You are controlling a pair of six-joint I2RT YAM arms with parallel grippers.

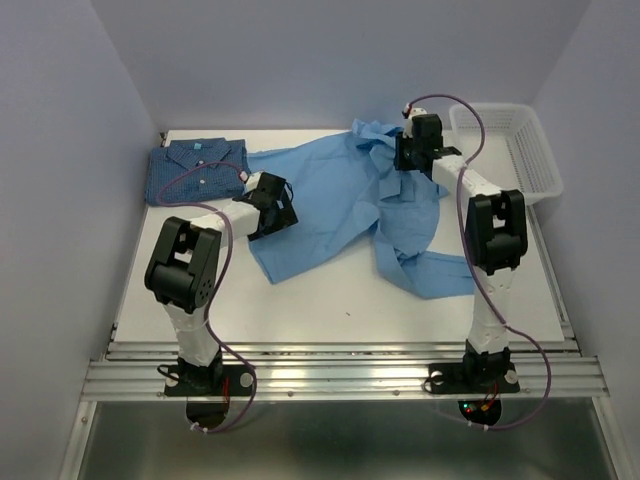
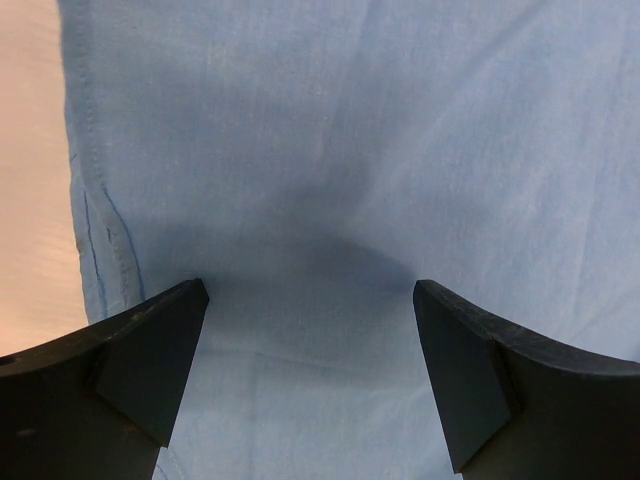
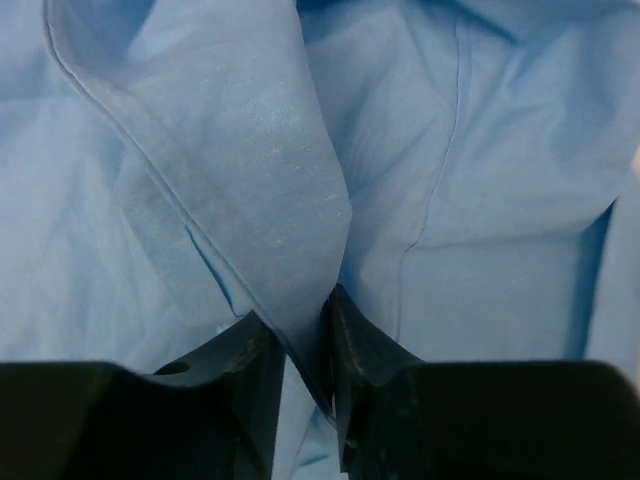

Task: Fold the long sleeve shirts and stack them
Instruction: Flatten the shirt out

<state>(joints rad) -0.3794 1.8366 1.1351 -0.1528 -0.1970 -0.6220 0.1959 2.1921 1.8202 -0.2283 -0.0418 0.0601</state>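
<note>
The light sky-blue shirt [image 1: 335,200] lies spread and rumpled across the middle of the table, one sleeve trailing to the front right. The darker checked shirt [image 1: 197,168] lies folded at the back left. My left gripper [image 1: 283,208] is open, hovering just over the light shirt's left part; the left wrist view shows flat blue cloth [image 2: 330,180] between the spread fingers [image 2: 150,350]. My right gripper [image 1: 405,150] is at the shirt's far edge near the collar, shut on a fold of the light blue cloth [image 3: 270,190] pinched between its fingers [image 3: 365,340].
A white plastic mesh basket [image 1: 510,150] stands at the back right corner, close to the right arm. Bare white table [image 1: 330,300] shows in front of the shirt. Walls enclose the table on three sides.
</note>
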